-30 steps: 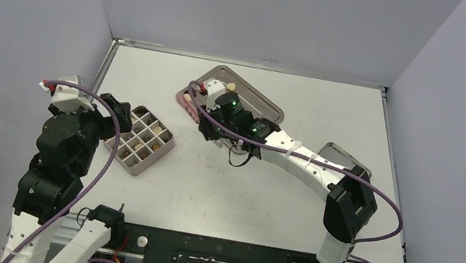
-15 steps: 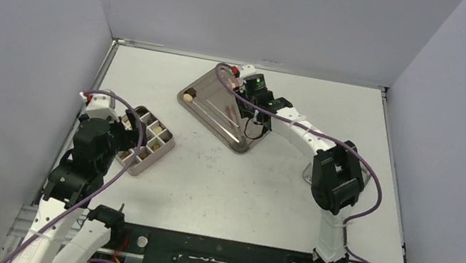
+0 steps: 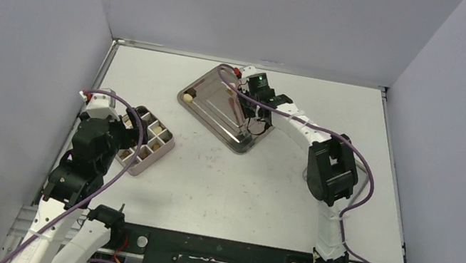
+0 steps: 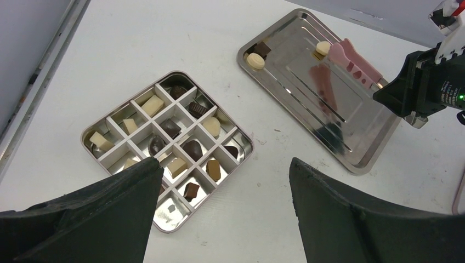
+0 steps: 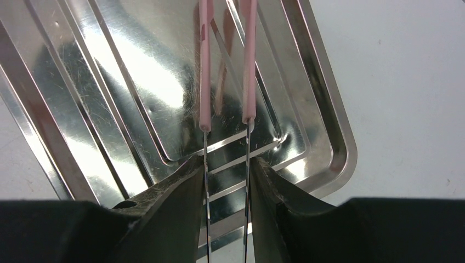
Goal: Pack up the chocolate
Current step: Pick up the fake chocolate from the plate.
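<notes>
The chocolate fills most cells of a square metal box beside my left arm. The same box shows in the top view. Three loose pieces lie at the far end of the steel tray: a cream round one, a dark one and a cream one. My right gripper is shut on the pink tongs, whose two arms stand slightly apart over the tray. My left gripper hangs open above the table by the box's near corner.
The tray lies diagonally at the table's middle back, with my right gripper over its right side. My left gripper is at the box. Grey walls close in on three sides. A rail runs along the near edge.
My right arm has pulled back from the tray's left end to its right side with the tongs. My left arm has dropped nearer the box. Over the last half second little moved.
</notes>
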Controlling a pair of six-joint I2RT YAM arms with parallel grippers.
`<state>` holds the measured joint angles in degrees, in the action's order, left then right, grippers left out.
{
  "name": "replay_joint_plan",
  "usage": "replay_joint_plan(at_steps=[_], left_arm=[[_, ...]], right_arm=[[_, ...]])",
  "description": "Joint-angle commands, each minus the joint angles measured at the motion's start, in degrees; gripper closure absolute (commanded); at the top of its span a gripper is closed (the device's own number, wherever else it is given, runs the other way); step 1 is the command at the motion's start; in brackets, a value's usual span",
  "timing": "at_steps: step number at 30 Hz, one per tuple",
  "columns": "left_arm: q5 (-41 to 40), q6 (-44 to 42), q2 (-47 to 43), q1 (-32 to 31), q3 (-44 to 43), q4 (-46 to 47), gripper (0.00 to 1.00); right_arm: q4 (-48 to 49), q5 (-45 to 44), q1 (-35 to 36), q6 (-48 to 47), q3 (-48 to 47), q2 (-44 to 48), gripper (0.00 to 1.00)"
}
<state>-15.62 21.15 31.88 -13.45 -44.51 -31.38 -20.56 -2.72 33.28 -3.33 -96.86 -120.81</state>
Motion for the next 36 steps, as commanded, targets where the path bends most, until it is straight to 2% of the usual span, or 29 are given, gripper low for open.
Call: replay_joint_plan(at_steps=[1, 9, 19, 23, 28, 36], left_arm=[[0.50, -0.84, -0.39, -0.28, -0.58, 3.36, 0.17], [0.50, -0.84, -0.30, -0.32, -0.58, 3.16, 0.17], [0.35, -0.84, -0.15, -0.18, -0.66, 3.23, 0.17], [0.25, -0.84, -0.06, -0.20, -0.66, 3.21, 0.17], [0.07, -0.85, -0.06, -0.16, -0.71, 3.12, 0.17], [-0.55, -0.69, -0.04, -0.16, -2.86, 2.33, 0.17]], right_arm=[[2.09, 2.08, -0.49, -1.38, -3.14, -0.84, 0.67], [1.37, 1.05, -0.59, -2.59, -5.79, -3.60, 0.65], [0.21, 1.61, -0.83, -3.60, -10.87, -8.05, 0.67], [-0.50, 1.59, -0.76, -3.68, -12.58, -9.18, 0.74], [-0.94, 1.86, -0.45, -2.27, -11.59, -6.88, 0.80], [1.87, 4.49, 0.95, 1.48, -4.67, 2.47, 0.84]])
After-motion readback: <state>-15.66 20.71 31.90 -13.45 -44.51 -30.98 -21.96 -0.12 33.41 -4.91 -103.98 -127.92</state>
